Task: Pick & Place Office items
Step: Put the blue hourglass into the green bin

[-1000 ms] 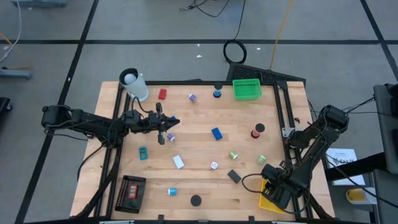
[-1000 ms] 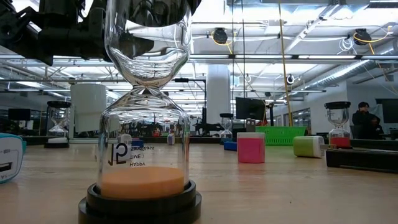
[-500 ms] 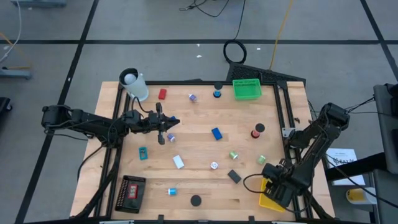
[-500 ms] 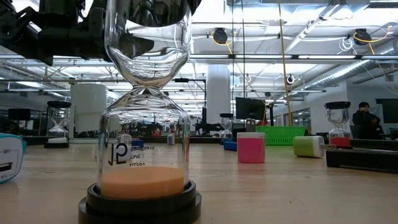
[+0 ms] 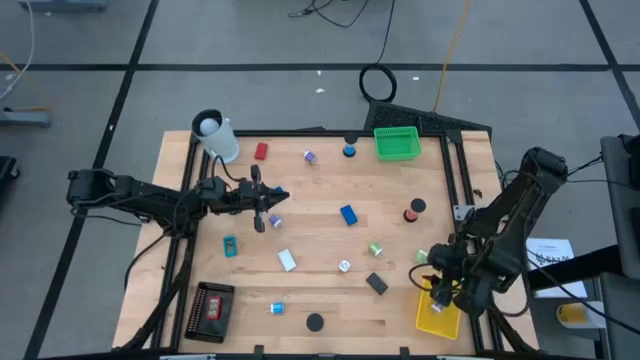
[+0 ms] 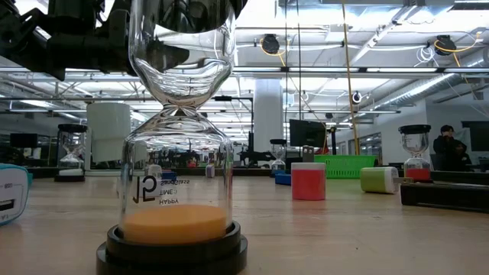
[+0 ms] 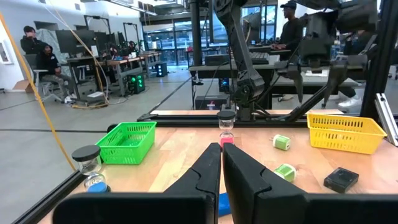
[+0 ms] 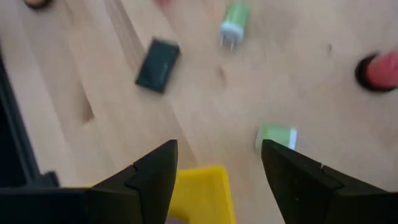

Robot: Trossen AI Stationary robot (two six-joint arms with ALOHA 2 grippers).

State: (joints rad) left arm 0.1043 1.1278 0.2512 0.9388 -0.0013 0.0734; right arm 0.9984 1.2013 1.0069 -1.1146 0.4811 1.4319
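the right gripper (image 5: 441, 291) hangs empty with fingers spread just over the yellow tray (image 5: 438, 318), likely to drop pieces in, office items (image 5: 348, 214) lie scattered beyond it, and the left gripper (image 5: 271, 199) waits closed, holding nothing.

We note a green tray (image 5: 396, 143) at the far edge of the wooden surface (image 5: 320, 225), a yellow tray (image 5: 438, 318) and black tray (image 5: 211, 310) at near corners, and a white cup (image 5: 217, 135).
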